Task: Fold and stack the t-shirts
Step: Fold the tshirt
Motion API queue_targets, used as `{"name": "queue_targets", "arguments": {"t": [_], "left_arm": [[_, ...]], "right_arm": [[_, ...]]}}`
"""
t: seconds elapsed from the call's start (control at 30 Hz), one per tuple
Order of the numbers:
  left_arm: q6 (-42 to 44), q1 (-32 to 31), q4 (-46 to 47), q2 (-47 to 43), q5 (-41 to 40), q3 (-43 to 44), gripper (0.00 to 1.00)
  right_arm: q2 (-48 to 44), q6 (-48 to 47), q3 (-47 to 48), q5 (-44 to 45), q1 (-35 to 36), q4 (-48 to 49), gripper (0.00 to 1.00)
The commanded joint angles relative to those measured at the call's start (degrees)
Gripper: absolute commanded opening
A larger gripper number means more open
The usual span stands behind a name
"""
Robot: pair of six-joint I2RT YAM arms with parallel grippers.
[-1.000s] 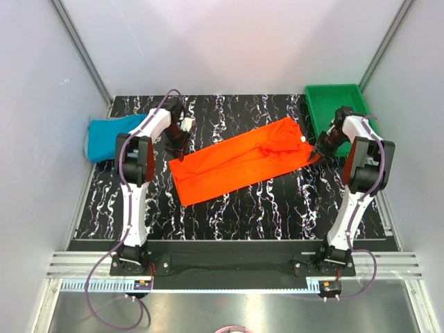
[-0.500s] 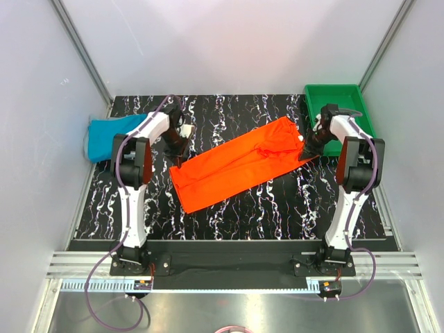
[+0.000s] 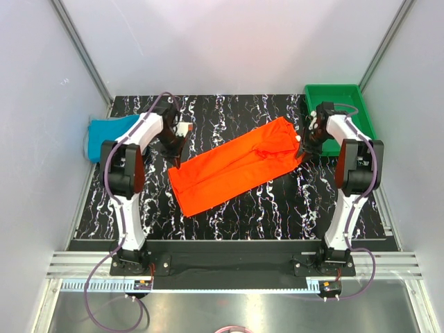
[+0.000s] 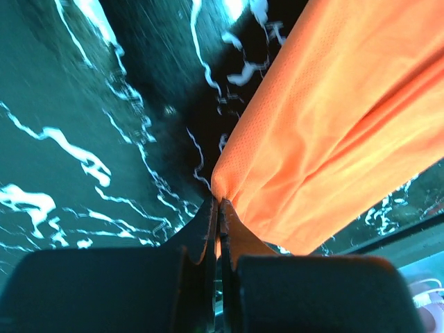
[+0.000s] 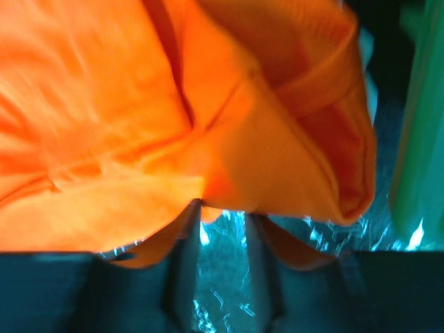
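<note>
Across the desk the orange-red t-shirt lies diagonally, limp and light, best taken at its end corners; the teal t-shirt sits folded far left. The left tool is clenched on one corner, and the right tool stands parted at the other.

Your left arm and right arm wear white shells over black joints, each with a broad black link midway. Purple cables loop up from the black bases. Your left gripper and right gripper have dark, blocky fingers.
</note>
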Motion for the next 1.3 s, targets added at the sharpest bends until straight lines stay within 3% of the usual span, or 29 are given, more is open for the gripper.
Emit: {"name": "queue_targets", "arguments": {"t": [0.0, 0.17, 0.37, 0.43, 0.53, 0.57, 0.7, 1.27], "left_arm": [[-0.5, 0.2, -0.8, -4.4, 1.7, -2.1, 0.0], [-0.5, 0.2, -0.7, -7.5, 1.6, -4.1, 0.0], [-0.6, 0.2, -0.8, -8.3, 1.6, -4.1, 0.0], [-0.6, 0.2, -1.3, -8.6, 2.0, -4.3, 0.0], [-0.6, 0.2, -1.5, -9.6, 2.4, -5.4, 0.0], [-0.6, 0.2, -1.4, -10.3, 2.6, -6.4, 0.0], [-0.3, 0.2, -1.3, -11.9, 2.2, -8.7, 0.0], [-0.4, -1.6, -1.2, -14.8, 2.3, -15.2, 0.0]], "right_arm": [[3.2, -2.2, 5.8, 1.4, 0.8, 1.1, 0.35], [4.9, -1.3, 10.1, 1.2, 0.9, 0.2, 0.43], [4.5, -1.8, 6.7, 2.6, 1.2, 0.8, 0.48], [4.8, -2.5, 5.7, 2.1, 1.6, 1.5, 0.45], [6.5, -3.2, 7.4, 2.0, 2.1, 1.9, 0.29], [7.9, -3.5, 8.5, 2.0, 2.3, 1.7, 0.18], [11.6, -4.8, 15.0, 2.0, 2.5, 0.7, 0.0], [21.7, -7.9, 37.9, 1.6, 6.8, 1.8, 0.0]]}}
